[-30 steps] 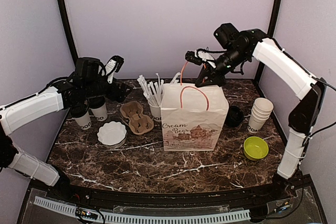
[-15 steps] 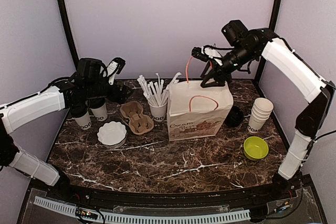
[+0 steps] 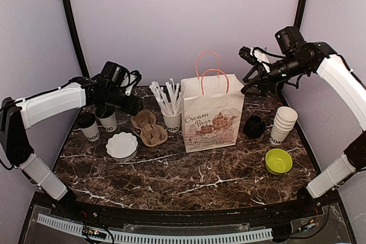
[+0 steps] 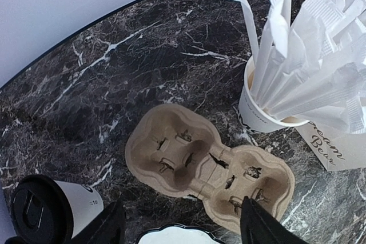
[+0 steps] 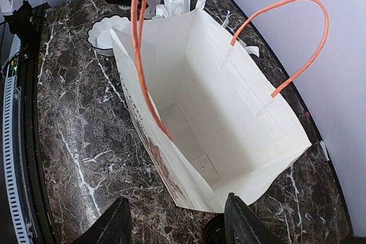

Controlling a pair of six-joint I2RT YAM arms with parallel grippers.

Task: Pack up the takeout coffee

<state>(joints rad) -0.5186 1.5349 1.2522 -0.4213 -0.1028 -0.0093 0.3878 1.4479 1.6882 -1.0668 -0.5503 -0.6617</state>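
Observation:
The takeout coffee is two white cups with black lids, one (image 3: 87,125) by the table's left edge and the other (image 3: 107,119) just right of it. Only one coffee cup (image 4: 43,212) shows in the left wrist view, at the lower left. My left gripper (image 3: 130,104) hangs open above the brown pulp cup carrier (image 4: 206,167), holding nothing. A white paper bag (image 3: 211,115) with orange handles stands upright at the centre. Its inside (image 5: 217,101) is empty. To the bag's right and higher up, my right gripper (image 3: 251,87) is open and touches nothing.
A cup of wrapped straws (image 3: 170,118) stands between carrier (image 3: 148,128) and bag. A white scalloped dish (image 3: 122,145) lies in front of the coffees. Right of the bag are a black lid (image 3: 254,126), stacked lidless cups (image 3: 283,124) and a green bowl (image 3: 278,161).
My right gripper opened, let go of the bag's back rim and drew back to the right; the bag settled upright. My left gripper came down a little towards the carrier.

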